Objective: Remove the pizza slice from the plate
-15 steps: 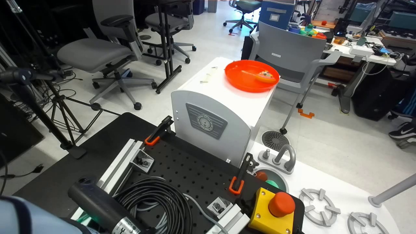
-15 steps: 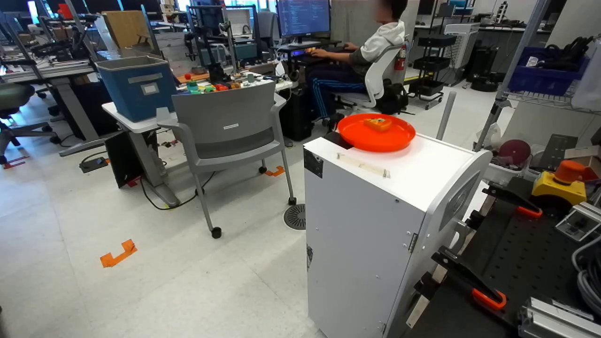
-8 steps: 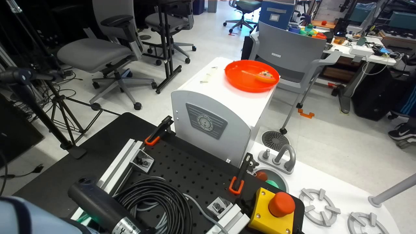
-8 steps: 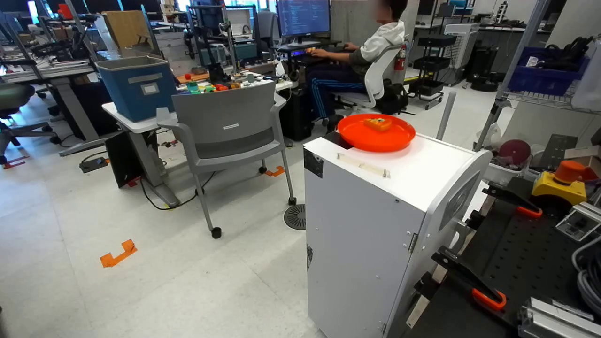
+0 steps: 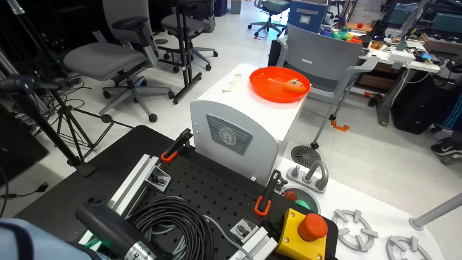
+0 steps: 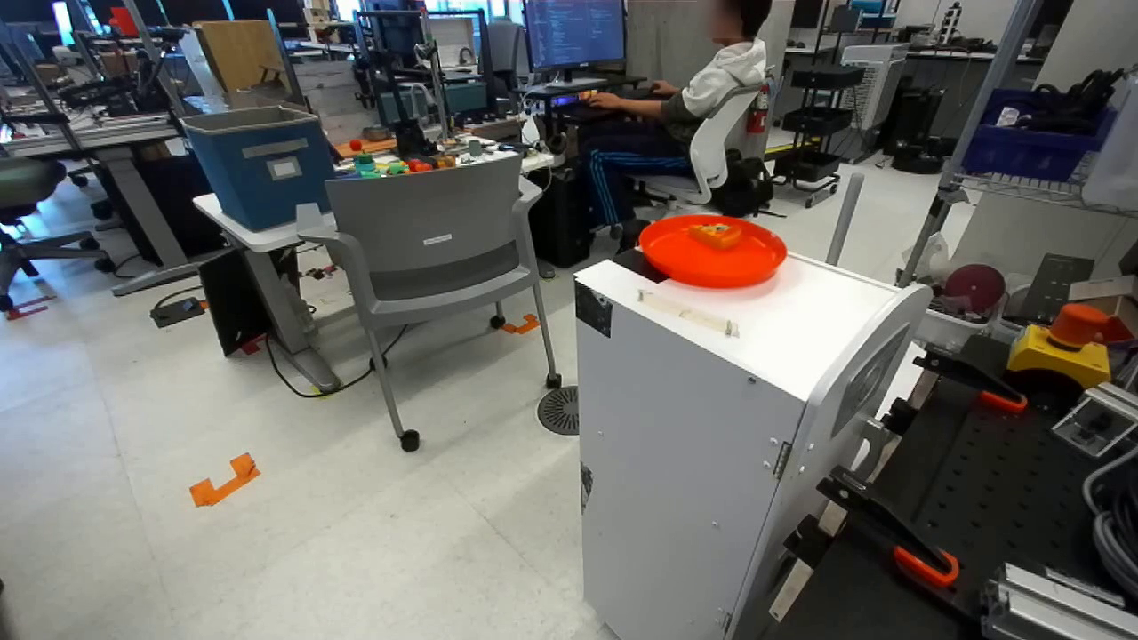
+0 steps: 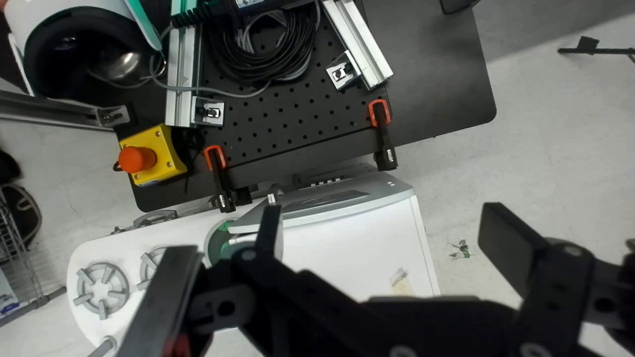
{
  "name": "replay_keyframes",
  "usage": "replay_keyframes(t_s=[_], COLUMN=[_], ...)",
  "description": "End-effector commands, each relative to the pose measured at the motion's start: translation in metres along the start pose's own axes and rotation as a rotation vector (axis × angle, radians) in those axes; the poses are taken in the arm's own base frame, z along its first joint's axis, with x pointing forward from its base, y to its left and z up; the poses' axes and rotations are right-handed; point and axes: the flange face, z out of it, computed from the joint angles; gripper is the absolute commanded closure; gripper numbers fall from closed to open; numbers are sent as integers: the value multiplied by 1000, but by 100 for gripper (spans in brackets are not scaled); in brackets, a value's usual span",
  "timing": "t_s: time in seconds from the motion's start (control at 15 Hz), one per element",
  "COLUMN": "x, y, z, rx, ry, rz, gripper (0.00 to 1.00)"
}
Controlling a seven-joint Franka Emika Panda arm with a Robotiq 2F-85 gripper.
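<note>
Orange and shallow, the plate (image 5: 269,90) stands on the white worktop (image 5: 265,115) near one of its edges, and in both exterior views the pizza slice (image 6: 715,235) lies inside it, off-centre and within the rim. On that evidence the task looks to be at its outset: no part of the removal is done. The tool (image 7: 383,223) appears only in the wrist view, where its two fingers (image 7: 511,243) stand well apart, part of the worktop showing through the gap and nothing held. Neither plate nor slice can be made out there, so the tool is probably not yet lined up with them. Everything is left, as I judge it: bringing the tool across, lowering it around the slice, gripping, lifting clear of the rim and setting the slice down off the plate. The task names no landing place; the worktop beside the plate, by the pale strip (image 6: 689,313), seems a plausible one. Whether the slice touches the rim is hard to tell, and that bears on how easily a finger could slip in on that side.
</note>
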Motion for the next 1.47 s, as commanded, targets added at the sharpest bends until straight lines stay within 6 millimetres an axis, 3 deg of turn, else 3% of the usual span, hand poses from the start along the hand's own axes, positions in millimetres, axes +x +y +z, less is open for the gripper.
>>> replay_keyframes(t_s=[0.0, 0.27, 0.53, 0.67, 1.0, 1.4], x=[-6, -3, 8, 13, 16, 7], y=[27, 44, 39, 25, -33, -58], z=[3, 9, 9, 9, 12, 22], rx=[61, 65, 64, 44, -65, -170], ry=[2, -6, 80, 156, 322, 318], rz=[47, 91, 240, 293, 329, 36], gripper=[0, 0, 0, 0, 0, 0])
